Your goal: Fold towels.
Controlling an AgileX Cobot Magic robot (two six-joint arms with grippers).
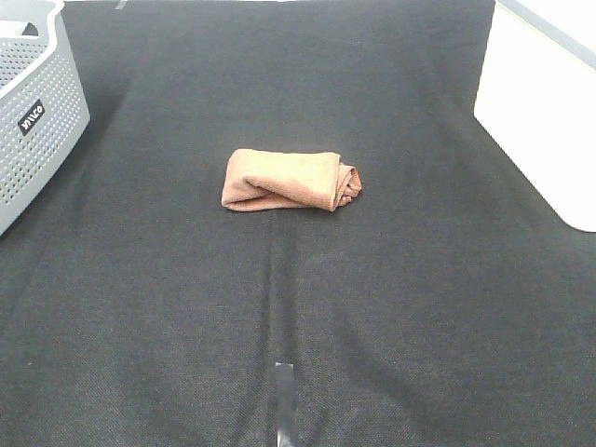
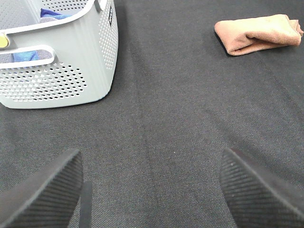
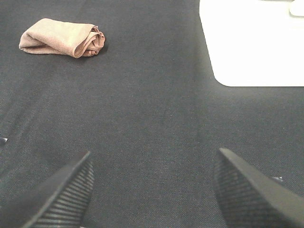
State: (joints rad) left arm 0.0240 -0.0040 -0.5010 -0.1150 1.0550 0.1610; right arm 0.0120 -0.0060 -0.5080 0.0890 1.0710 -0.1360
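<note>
Reddish-brown towel (image 1: pixel 290 181) folded into small fuzzy bundle, layers bunched at one end, lying flat on black cloth (image 1: pixel 307 317). Left gripper (image 2: pixel 151 190) and right gripper (image 3: pixel 152 187) spread wide, holding nothing.

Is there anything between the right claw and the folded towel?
No, only bare black cloth lies between the right gripper and the towel, per the right wrist view.
</note>
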